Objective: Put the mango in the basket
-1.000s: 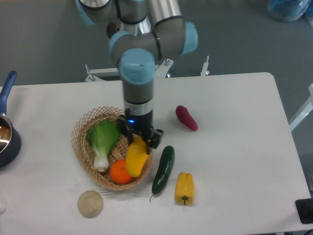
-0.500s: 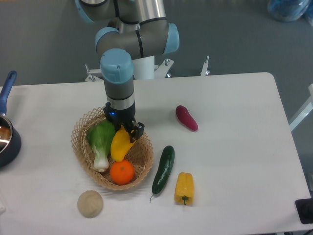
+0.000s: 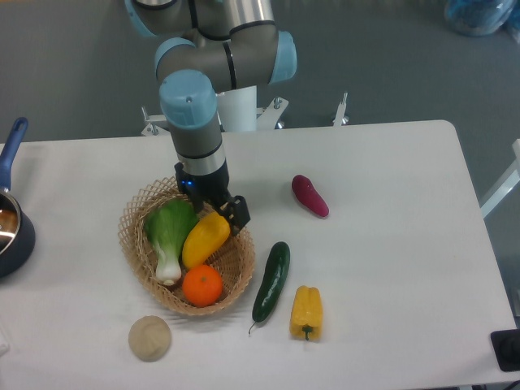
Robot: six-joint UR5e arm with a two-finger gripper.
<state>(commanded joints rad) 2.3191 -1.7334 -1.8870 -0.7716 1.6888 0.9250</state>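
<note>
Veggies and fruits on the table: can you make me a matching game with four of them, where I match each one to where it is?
Things:
1. mango
2. cucumber
3. orange
4. yellow pepper

Places:
A. on the table, right of the cucumber
B. in the basket, at its near end
C. in the basket, beside the green leafy vegetable
D. on the table, just right of the basket

Pairs: 1-C, 2-D, 3-B, 4-A

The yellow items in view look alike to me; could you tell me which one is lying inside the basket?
The mango, a smooth elongated fruit, lies in the basket between the leafy green and the gripper. The lobed yellow bell pepper lies on the table beside the cucumber.
</note>
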